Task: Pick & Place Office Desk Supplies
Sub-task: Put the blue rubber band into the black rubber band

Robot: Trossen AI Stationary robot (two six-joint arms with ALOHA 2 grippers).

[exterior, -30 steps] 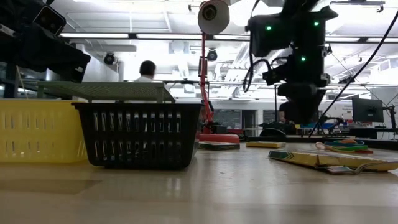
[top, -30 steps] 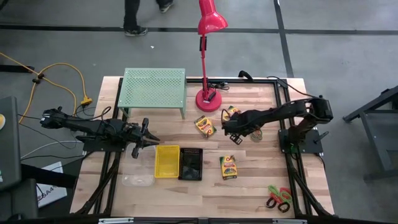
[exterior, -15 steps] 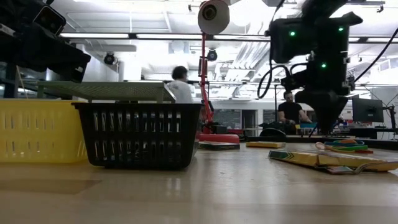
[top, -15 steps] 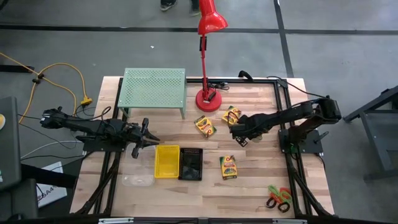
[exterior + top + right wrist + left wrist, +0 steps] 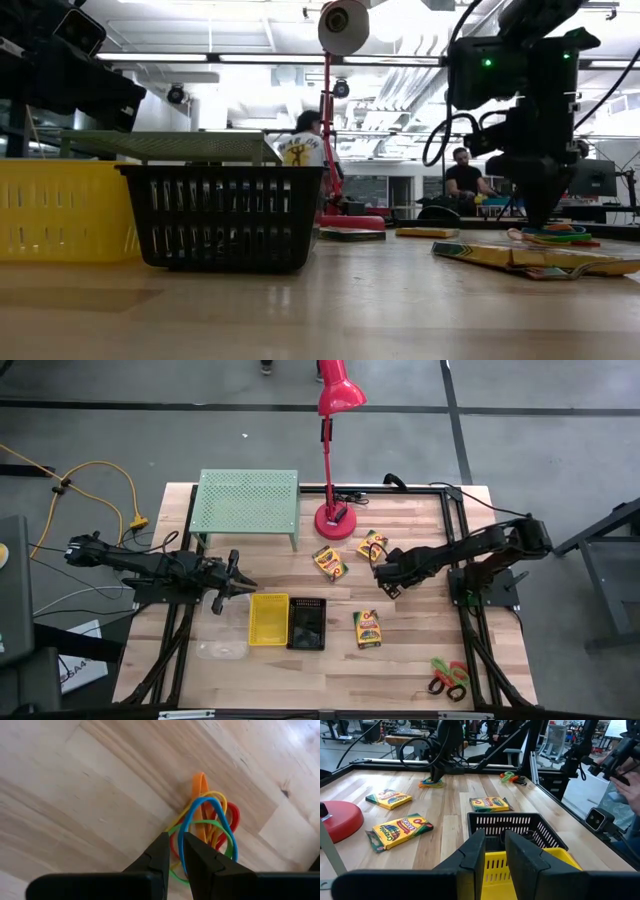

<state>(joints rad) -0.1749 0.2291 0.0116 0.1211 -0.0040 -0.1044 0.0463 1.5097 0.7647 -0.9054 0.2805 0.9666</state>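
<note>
The small coloured loops [image 5: 207,822] lie in a flat pile on the wood, also seen in the low view [image 5: 556,232]. My right gripper [image 5: 173,840] points down at the pile's edge, slightly open; from above it shows mid-table [image 5: 388,584]. Three yellow crayon boxes [image 5: 329,563], [image 5: 372,545], [image 5: 367,628] lie flat. The scissors [image 5: 448,678] lie near the near right corner. The yellow bin [image 5: 268,619], black mesh bin [image 5: 307,623] and clear bin [image 5: 222,650] stand at the near middle. My left gripper [image 5: 240,582] waits beside the yellow bin, partly open. My right gripper comes from above, pointing down, and its slightly open fingertips [image 5: 162,842] meet the edge of the loop pile [image 5: 175,827], where the green and blue loops cross. The loops lie flat on the table. Whether a loop is caught between the fingers, I cannot tell.
The tall red lamp [image 5: 335,518] stands at the far middle with the light-green perforated rack [image 5: 246,503] to its left. Bare wood lies near the right gripper [image 5: 75,795]. People move in the room beyond the table [image 5: 300,150].
My right gripper has moved toward the table's right edge and come down onto the loops. A person behind the table has walked across the room. The left arm has kept still.
</note>
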